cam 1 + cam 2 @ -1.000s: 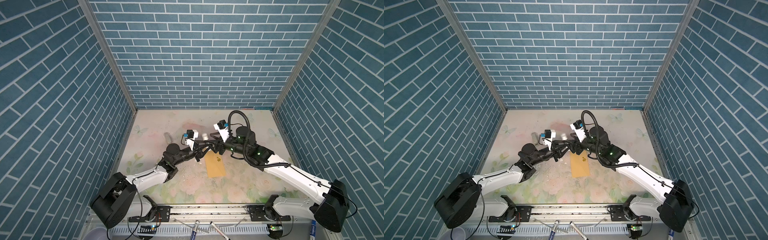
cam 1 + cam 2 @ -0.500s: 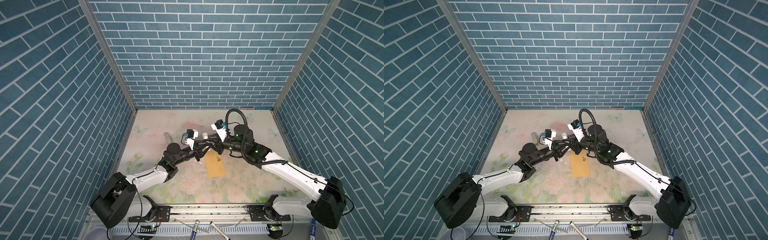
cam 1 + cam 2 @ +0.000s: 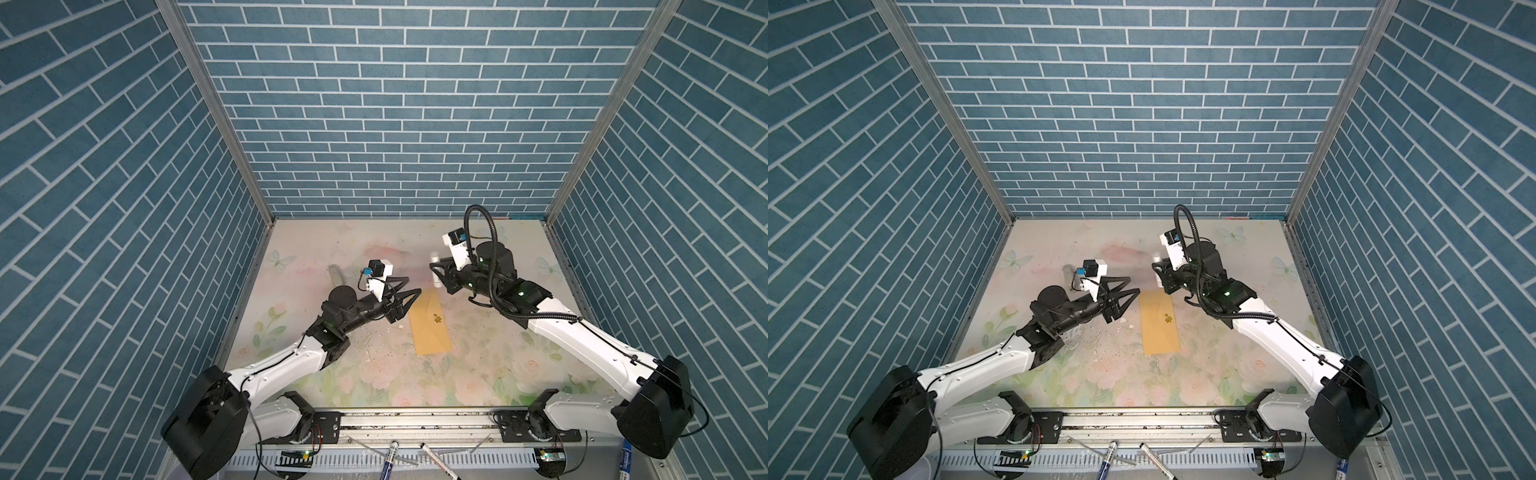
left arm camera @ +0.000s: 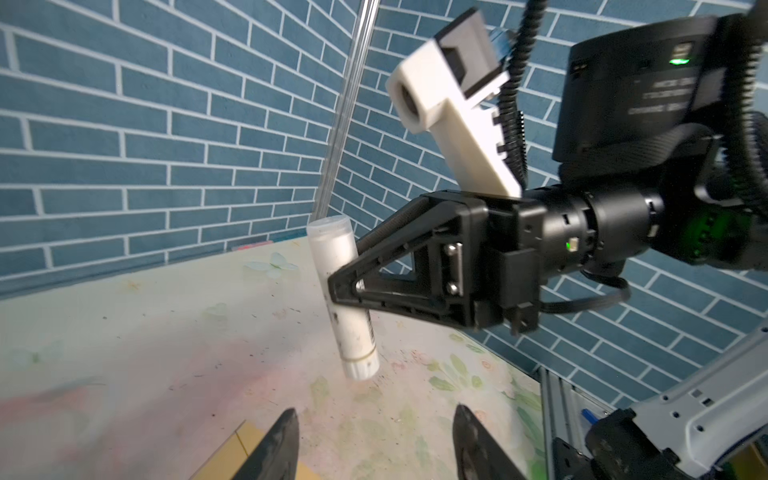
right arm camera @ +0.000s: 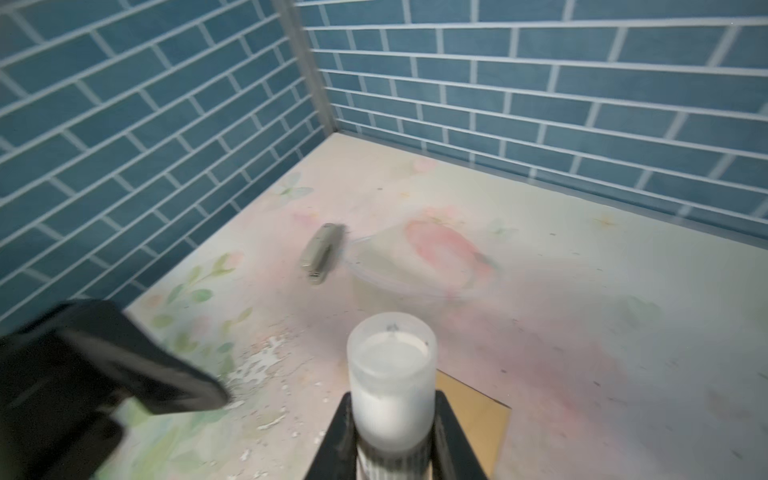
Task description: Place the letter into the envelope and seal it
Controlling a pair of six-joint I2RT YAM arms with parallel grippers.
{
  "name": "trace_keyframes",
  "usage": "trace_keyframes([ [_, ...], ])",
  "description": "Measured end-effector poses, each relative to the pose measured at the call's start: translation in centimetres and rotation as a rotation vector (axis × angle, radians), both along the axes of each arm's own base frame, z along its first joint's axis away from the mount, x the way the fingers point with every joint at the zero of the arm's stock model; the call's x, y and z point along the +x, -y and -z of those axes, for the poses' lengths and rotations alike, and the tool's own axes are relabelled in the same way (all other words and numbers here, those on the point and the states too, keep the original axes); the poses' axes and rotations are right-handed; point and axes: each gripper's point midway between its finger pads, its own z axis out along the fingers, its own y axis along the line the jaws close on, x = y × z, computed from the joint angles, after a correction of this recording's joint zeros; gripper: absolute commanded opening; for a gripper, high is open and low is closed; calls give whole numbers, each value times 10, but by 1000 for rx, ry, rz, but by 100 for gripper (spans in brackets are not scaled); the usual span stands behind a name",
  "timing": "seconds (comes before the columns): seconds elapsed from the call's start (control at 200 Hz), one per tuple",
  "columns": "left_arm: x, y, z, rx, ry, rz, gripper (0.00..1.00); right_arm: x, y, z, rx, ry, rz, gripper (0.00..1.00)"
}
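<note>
Right gripper [image 4: 347,293] is clamped on the glue stick [image 4: 332,249] about mid-body, with the tube off the table [image 3: 478,374] and near upright; the right wrist view shows its end covered by a clear cap. Left gripper [image 3: 1134,284] has its jaws spread with nothing between them, hovering just beside the envelope [image 3: 430,328] at its far left corner. The envelope lies flat between the arms, long axis running away from the rail, gold sticker [image 3: 437,319] facing up. The letter is not visible in any view — likely already inside, but I can't confirm it. I also can't tell whether the flap is stuck down or only folded over. Handling call: the envelope is thin kraft paper, very light and floppy, so it will probably skate on the mat under any sideways drag from the glue. Best option looks like pinning it with a left fingertip near the far end, or pinching only the flap's point — a flat body gives the jaws nothing to grab. The tube is rigid, smooth plastic, so a mid-body grip should hold under light pressing. A long grey object [image 3: 335,273] lies well clear, far left.
</note>
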Motion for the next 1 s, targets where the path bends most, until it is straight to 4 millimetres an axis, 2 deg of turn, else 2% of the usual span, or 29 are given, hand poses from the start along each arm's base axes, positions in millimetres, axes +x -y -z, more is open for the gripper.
trace_keyframes([
  [0.1, 1, -11, 0, 53, 24, -51, 73, 30, 30, 2, -49, -17, 132, 0],
  [0.18, 1, -19, 2, 96, 31, -87, 77, 51, 51, 13, -92, -50, 217, 0],
  [0.33, 2, -32, 9, 166, 39, -145, 83, 88, 90, 57, -185, -166, 344, 0],
  [0.475, 3, -40, 14, 213, 41, -186, 91, 111, 117, 103, -256, -289, 411, 0],
  [0.665, 6, -45, 20, 244, 37, -212, 100, 129, 135, 146, -305, -408, 446, 0],
  [1.0, 9, -45, 28, 267, 24, -219, 100, 138, 151, 200, -352, -553, 462, 0],
])
